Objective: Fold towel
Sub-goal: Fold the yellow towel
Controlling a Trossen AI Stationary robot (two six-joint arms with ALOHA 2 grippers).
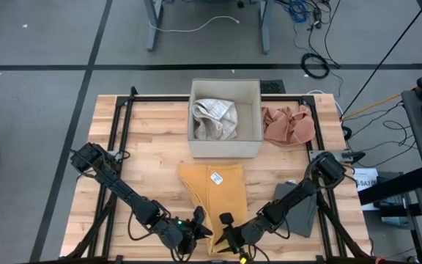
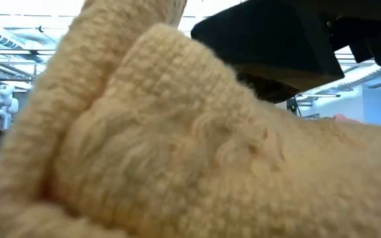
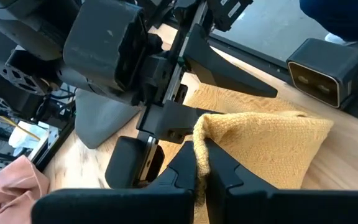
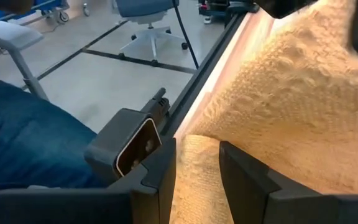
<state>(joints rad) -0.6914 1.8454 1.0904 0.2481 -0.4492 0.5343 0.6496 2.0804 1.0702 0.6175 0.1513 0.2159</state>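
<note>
I see the yellow towel [image 1: 212, 192] lying near the middle of the surface [image 1: 152, 139], just in front of the box [image 1: 224, 147]. It looks narrow already, so I think one fold is done. Its near end is lifted by my left arm, and I think the next fold, near end over toward the box, is just starting. The far end lies flat with a small white tag [image 1: 216, 177] on top.

My left gripper [image 3: 199, 163] has its jaws pressed together on the towel's near corner. My right gripper [image 4: 196, 168] is right beside it at the near edge, jaws part open and not yet clamped on the towel.

The two grippers sit very close together, so I must take care they do not bump. The near edge of the surface is right there. A grey cloth [image 1: 299, 207] lies to the right, under the right arm. A pink cloth [image 1: 288, 125] sits beside the box. There is bare wood on the left. The box holds a white cloth [image 1: 215, 119].
</note>
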